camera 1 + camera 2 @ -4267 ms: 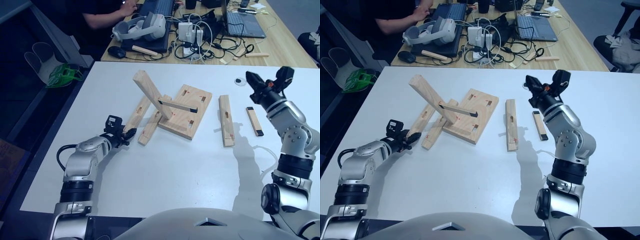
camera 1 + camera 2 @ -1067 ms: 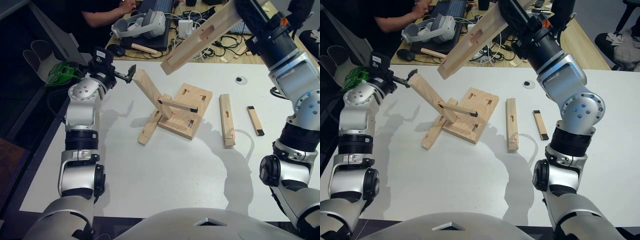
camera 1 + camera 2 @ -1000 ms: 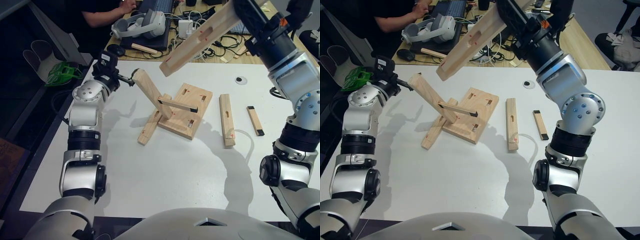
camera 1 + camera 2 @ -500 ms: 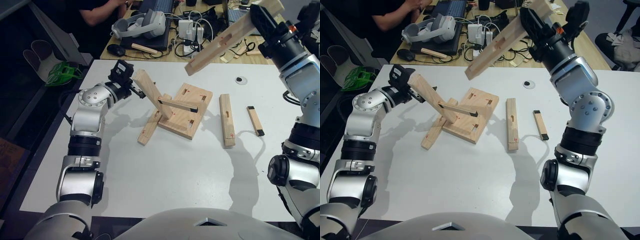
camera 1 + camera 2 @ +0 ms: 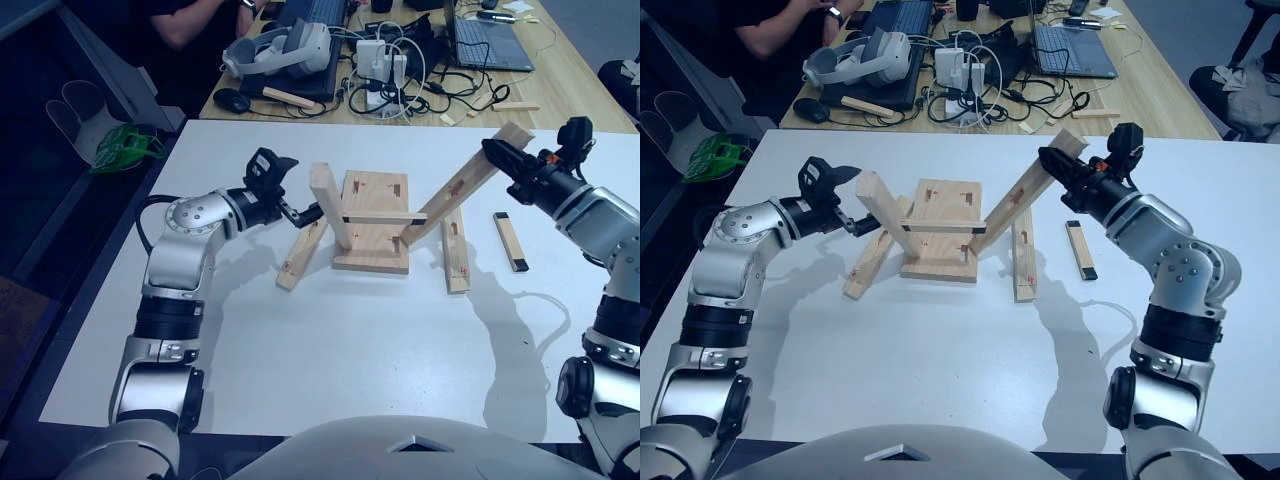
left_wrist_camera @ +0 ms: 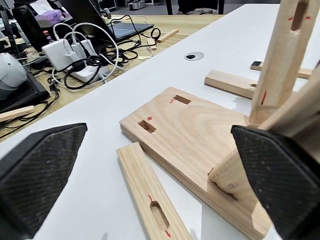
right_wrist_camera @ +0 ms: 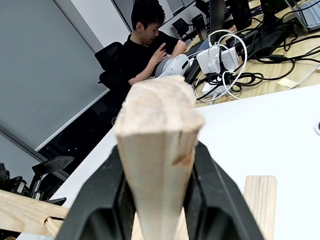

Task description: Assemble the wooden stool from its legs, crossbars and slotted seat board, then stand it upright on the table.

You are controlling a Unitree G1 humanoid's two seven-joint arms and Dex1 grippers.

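The slotted seat board [image 5: 372,225] lies flat mid-table. One leg [image 5: 327,205] stands tilted in it, with a crossbar [image 5: 385,217] running from that leg across the board. My left gripper [image 5: 293,192] is open beside that leg, its pads [image 6: 35,170] wide apart with nothing between them. My right gripper [image 5: 507,160] is shut on the upper end of a second leg [image 5: 455,190], which slants down so its lower end meets the board's right edge. In the right wrist view the leg [image 7: 157,150] is clamped between the jaws.
A loose leg [image 5: 303,255] lies left of the board, another [image 5: 456,255] lies to its right, and a short crossbar [image 5: 508,242] lies farther right. A small round cap [image 6: 193,56] sits behind. The wooden desk [image 5: 560,90] behind carries laptops, cables and a headset [image 5: 275,55].
My right arm has swung the held leg down from high above to the board's right edge. The board and its standing leg have turned square. My left gripper has moved right, alongside the standing leg.
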